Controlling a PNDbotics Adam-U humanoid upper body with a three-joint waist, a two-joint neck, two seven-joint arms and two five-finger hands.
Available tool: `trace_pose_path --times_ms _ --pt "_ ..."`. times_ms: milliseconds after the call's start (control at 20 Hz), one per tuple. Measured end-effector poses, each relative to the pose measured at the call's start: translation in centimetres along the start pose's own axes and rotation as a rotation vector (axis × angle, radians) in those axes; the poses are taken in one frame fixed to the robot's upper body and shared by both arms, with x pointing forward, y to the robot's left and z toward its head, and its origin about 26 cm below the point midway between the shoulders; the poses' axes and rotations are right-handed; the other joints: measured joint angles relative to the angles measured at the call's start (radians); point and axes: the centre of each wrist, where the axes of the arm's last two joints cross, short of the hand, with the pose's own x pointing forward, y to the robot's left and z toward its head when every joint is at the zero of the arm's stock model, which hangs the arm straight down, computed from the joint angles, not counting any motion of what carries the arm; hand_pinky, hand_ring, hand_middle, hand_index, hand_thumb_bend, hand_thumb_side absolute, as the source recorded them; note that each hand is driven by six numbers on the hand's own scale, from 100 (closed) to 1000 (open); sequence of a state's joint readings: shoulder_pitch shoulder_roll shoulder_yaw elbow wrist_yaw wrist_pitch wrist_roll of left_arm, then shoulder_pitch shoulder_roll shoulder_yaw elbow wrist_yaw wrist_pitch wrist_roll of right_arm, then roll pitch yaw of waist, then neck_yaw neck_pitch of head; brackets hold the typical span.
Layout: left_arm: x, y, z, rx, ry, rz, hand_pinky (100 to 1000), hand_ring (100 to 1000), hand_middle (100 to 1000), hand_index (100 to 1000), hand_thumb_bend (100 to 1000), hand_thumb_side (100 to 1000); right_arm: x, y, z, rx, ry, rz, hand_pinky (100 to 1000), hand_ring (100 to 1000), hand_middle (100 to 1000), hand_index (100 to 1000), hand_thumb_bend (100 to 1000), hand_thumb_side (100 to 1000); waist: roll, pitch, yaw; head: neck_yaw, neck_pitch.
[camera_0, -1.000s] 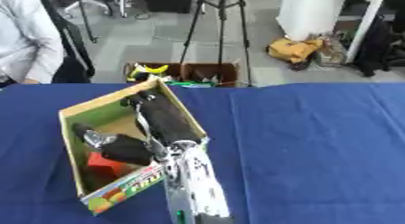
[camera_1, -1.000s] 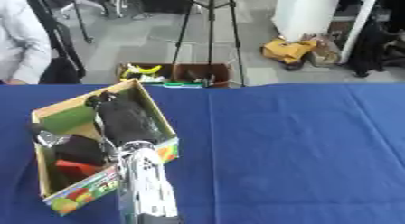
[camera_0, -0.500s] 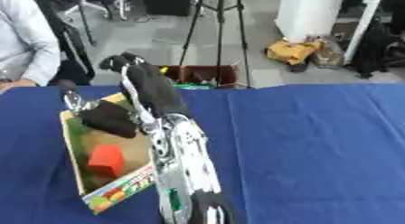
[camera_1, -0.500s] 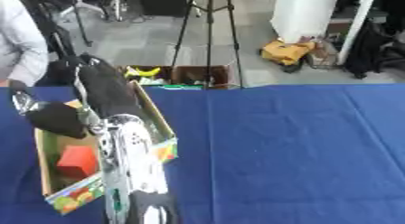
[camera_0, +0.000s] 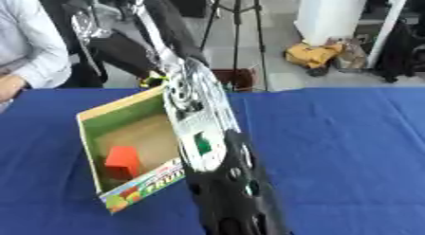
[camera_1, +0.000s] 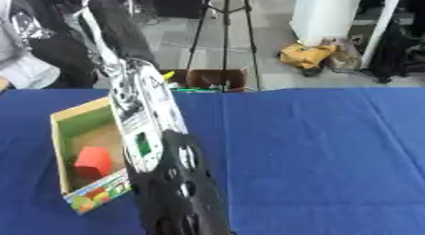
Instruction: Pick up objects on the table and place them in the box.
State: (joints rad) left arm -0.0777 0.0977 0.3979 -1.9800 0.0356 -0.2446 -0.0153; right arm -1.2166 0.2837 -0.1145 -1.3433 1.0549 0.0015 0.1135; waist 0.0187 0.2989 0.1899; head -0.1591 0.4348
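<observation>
**One red block boxed, and no loose object left showing on the table**

Left eye view: The box [camera_0: 124, 105] sits on the left part of the table [camera_0: 332, 149], tilted askew to its edge. It is plain brown cardboard inside, with a green inner wall on the far side and a glossy printed strip of fruit colours along the near wall. A red block [camera_0: 122, 161], matt and square-edged, lies on the box floor toward the near left corner. The rest of the floor shows bare. The right arm [camera_0: 199, 130], silver-plated above a black rounded joint housing, rises from the near edge across the box's right wall toward the far left. The robot hand [camera_0: 155, 6] is high above the box at the top of the picture, smeared. I cannot tell whether it is spread, pressed together or pinching anything. Its dark thumb [camera_0: 116, 47] with a silvery glint reaches out beside the fingers.

Right eye view: The blue cloth lies smooth and matt from the middle to the right edge, and no pickable thing shows on it. The red block rests in the same near corner of the box, clear of the walls. The right robot hand appears at the top left. Judged from this, the task looks largely done, unless the raised hand carries something.
</observation>
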Motion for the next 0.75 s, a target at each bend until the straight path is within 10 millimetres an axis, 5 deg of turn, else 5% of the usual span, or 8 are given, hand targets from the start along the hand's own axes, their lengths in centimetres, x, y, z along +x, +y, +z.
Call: trace_pose_path --times_ms 750 --pt "0.0 0.4 0.1 0.029 -0.003 -0.009 340 599 666 896 568 898 -3.6 -7.1 1.9 -0.103 -0.124 -0.145 770 864 758 808 100 896 0.016 -0.030 -0.065 0.046 0.047"
